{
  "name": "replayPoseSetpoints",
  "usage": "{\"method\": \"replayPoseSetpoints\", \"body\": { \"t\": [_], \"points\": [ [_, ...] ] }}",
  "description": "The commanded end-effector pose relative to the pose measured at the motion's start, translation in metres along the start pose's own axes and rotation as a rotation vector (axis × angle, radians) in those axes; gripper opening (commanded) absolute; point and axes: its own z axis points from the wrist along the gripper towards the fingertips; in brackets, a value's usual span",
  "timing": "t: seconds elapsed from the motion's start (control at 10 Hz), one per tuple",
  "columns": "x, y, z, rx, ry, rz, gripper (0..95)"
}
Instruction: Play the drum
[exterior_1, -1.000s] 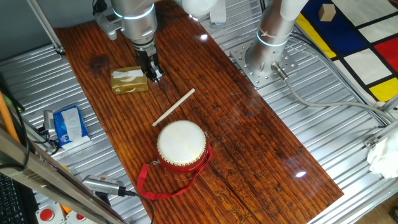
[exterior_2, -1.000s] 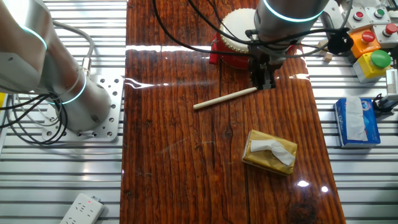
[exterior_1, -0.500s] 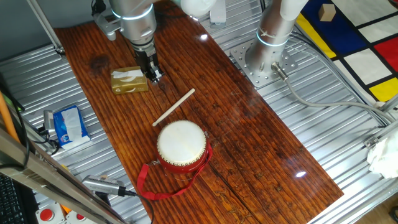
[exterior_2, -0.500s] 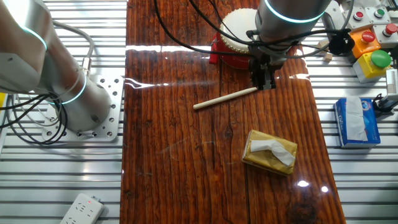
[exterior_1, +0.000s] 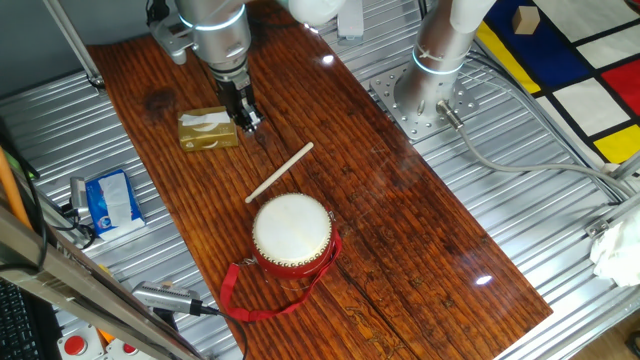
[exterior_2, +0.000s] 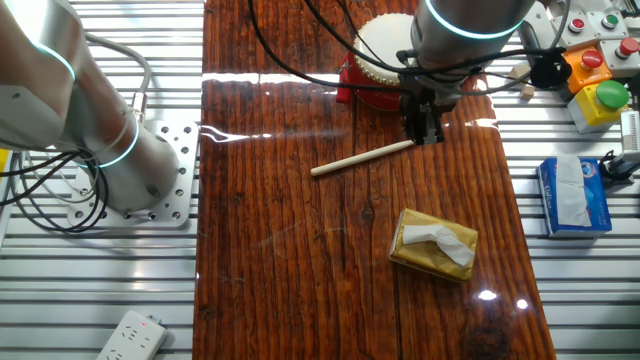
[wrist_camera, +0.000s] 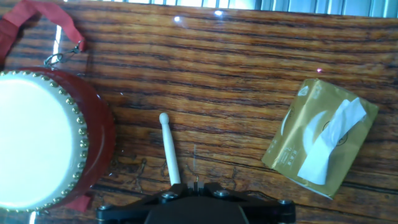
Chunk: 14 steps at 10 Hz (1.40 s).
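Drum (exterior_1: 292, 236) sits toward one end of the dark wooden table (exterior_1: 420, 240), skin up, red ribbon strap (exterior_1: 245, 296) trailing off its side. Nothing touches the skin. The stick (exterior_1: 280, 172) lies flat on the wood just beside it, one end pointing past the red body, not in contact as far as the hand view shows.

Arm hangs over the far part of the table. Gripper (exterior_1: 248, 117) well above the wood, between the stick's far end and the gold tissue pack (exterior_1: 208, 129). From the other fixed view its fingers sit right at the stick's end; they are above it, not touching. Finger spread: none, shut together; the fingers read as one dark mass in both fixed views, and the hand view shows their tips together at the bottom edge. Nothing visibly held.

Judgement: step in hand is the approach to the stick; no grasp yet, no drumming begun. Next move calls for lining the fingers across the stick near its far end, pinching it, lifting it, then swinging the rounded tip (wrist_camera: 163, 117) onto the skin.

Around: tissue pack close to the gripper, likely the only thing to crowd the grasp. A second arm base (exterior_1: 430, 80) and a blue packet (exterior_1: 110, 200) sit off the wood, well apart.
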Motion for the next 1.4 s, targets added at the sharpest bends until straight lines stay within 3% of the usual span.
{"method": "replayPoseSetpoints", "body": {
  "t": [0.1, 0.3, 0.7, 1.3, 1.4],
  "points": [
    [0.000, 0.000, 0.000, -0.002, -0.004, -0.002, 0.0],
    [0.000, 0.000, 0.000, -0.026, -0.010, -0.011, 0.0],
    [-0.003, 0.003, 0.003, -0.038, -0.028, -0.005, 0.0],
    [-0.007, 0.008, 0.034, -0.034, -0.031, -0.073, 0.0],
    [-0.007, 0.008, 0.051, -0.040, -0.035, -0.071, 0.0]
  ]
}}
